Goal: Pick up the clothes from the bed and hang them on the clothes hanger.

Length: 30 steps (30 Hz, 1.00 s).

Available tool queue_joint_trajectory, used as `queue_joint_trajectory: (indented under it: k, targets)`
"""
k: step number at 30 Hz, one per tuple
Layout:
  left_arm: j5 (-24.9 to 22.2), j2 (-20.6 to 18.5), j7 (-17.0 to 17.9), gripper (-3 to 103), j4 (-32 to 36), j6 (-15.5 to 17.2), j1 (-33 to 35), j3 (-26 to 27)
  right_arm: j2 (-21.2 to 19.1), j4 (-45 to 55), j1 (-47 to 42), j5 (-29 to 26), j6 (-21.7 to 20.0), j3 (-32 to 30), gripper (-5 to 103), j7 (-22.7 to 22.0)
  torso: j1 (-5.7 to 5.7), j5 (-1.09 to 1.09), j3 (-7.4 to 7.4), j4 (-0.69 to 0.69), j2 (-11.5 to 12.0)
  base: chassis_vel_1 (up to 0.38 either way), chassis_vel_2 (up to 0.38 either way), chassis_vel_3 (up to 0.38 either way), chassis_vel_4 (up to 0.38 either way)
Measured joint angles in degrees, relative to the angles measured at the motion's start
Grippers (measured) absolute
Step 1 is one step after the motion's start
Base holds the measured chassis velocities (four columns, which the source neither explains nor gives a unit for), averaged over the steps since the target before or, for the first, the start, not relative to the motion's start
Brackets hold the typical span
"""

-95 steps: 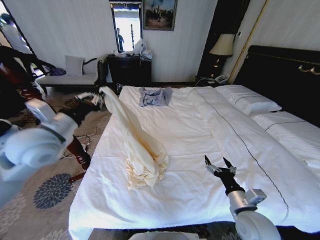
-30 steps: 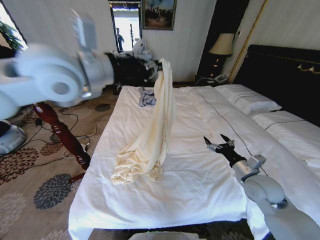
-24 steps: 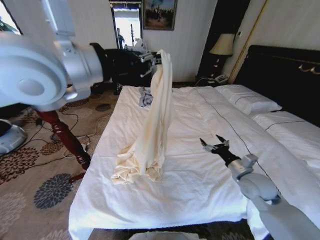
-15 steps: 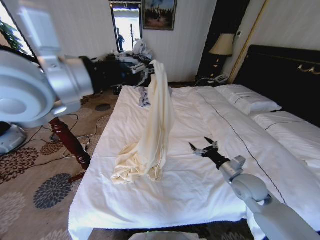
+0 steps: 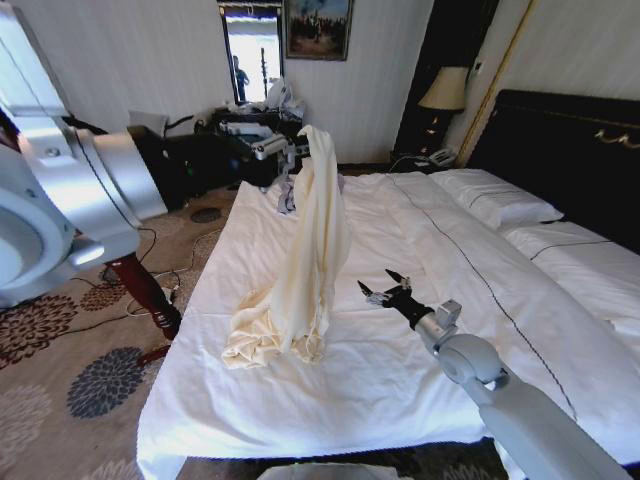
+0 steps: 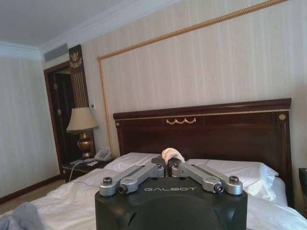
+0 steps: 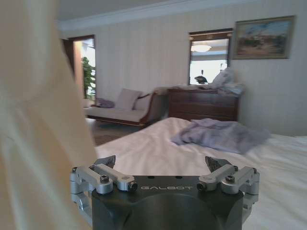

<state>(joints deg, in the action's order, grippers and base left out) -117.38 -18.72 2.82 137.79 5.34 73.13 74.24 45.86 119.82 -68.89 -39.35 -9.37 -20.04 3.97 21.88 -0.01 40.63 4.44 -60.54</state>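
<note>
My left gripper pinches the cream jacket high over the white bed, its hem pooled on the sheet. My right gripper, jaws spread, hovers beside the hanging cloth. Lifting stage; next I need a second hold.

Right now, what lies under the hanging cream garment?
The left gripper holds the cream garment up by one end; its lower part is bunched on the bed. White sheet shows around the heap; whatever is beneath it is covered.
</note>
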Motion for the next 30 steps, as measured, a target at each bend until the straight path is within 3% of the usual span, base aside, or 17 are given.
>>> queue_joint_trajectory:
  k: [3,7,9,11,14,20,24,26,30]
  targets:
    - [0.0,0.2,0.2,2,0.5,0.1,0.1,-0.2,0.1,0.7,1.1,-0.1,-0.2,1.8,103,0.5,0.0,0.0,0.0,0.01,0.0,0.0,0.0,0.0,0.0]
    - [0.0,0.3,0.4,2,0.9,0.2,0.2,-0.4,0.6,1.3,2.6,-0.4,-0.6,4.0,94,0.5,0.0,0.02,0.0,0.01,0.0,0.0,0.0,0.0,0.0]
    - [0.2,0.6,0.4,2,1.1,0.2,0.2,-0.7,1.3,1.4,3.5,-0.7,-0.8,5.0,78,0.5,0.0,0.01,0.0,0.0,0.0,0.0,0.0,0.0,0.0]
    - [0.2,0.8,0.5,2,1.2,0.2,0.2,-0.8,1.4,1.4,3.5,-1.0,-0.8,5.2,78,0.5,0.0,0.01,0.0,0.0,0.0,0.0,0.0,0.0,0.0]
    - [0.7,1.5,0.5,2,1.2,0.2,0.2,-1.4,1.6,1.5,3.6,-1.8,-0.9,5.6,62,0.5,0.0,0.01,0.0,0.01,0.0,0.0,0.0,0.0,0.0]
    - [1.5,2.0,0.5,2,1.3,0.2,0.3,-2.2,2.4,1.7,3.8,-1.9,-0.9,6.4,46,0.4,0.0,0.01,0.0,0.01,0.0,0.0,0.0,0.0,0.0]
    - [2.2,2.5,0.3,2,1.3,0.2,0.2,-2.9,3.2,1.7,3.7,-1.5,-1.0,7.2,24,0.1,0.0,0.01,0.0,0.01,0.0,0.0,0.0,0.0,0.0]
    - [2.4,2.7,0.3,2,1.2,0.2,0.2,-3.1,3.4,1.7,3.6,-1.5,-1.0,7.3,24,0.0,0.0,0.01,0.0,0.01,0.0,0.0,0.0,0.0,0.0]
    - [3.1,3.4,0.2,2,1.2,0.2,0.0,-4.0,3.7,2.0,3.5,-1.5,-1.0,7.5,8,-0.4,0.0,0.01,0.0,0.01,0.0,0.0,0.0,0.0,0.0]
